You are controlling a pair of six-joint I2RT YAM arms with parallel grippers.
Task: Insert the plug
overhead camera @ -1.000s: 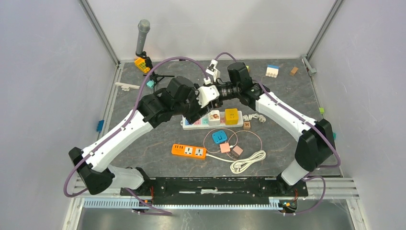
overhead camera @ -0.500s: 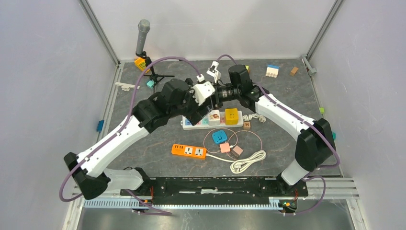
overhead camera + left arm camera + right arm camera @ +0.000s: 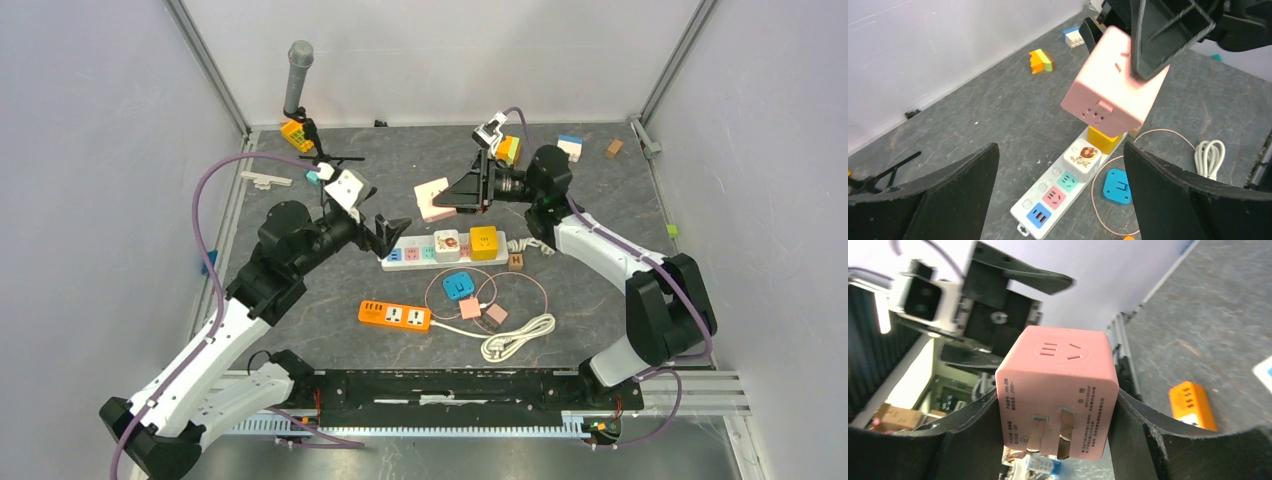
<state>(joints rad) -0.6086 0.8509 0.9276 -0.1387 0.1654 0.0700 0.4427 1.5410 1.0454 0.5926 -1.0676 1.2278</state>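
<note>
The plug is a pink cube adapter [image 3: 433, 197] with two flat metal prongs [image 3: 1048, 432]. My right gripper [image 3: 447, 195] is shut on it and holds it in the air above the back of the white power strip [image 3: 400, 257]. In the right wrist view the cube [image 3: 1058, 375] sits between both fingers [image 3: 968, 440], prongs facing the camera. My left gripper [image 3: 385, 232] is open and empty, just left of the strip's end. In the left wrist view the cube [image 3: 1115, 82] hangs above the strip [image 3: 1028, 212], which shows free blue, pink and teal sockets.
A white lion adapter [image 3: 448, 243] and a yellow cube [image 3: 484, 242] sit plugged in the strip. In front lie an orange power strip [image 3: 395, 316], a blue plug [image 3: 459, 285] with thin cable, and a coiled white cable [image 3: 515, 337]. Toy blocks [image 3: 569, 147] lie at the back.
The two grippers were close together over the strip. The left arm has drawn back to the left with open jaws. The right gripper has moved right, keeping the pink cube.
</note>
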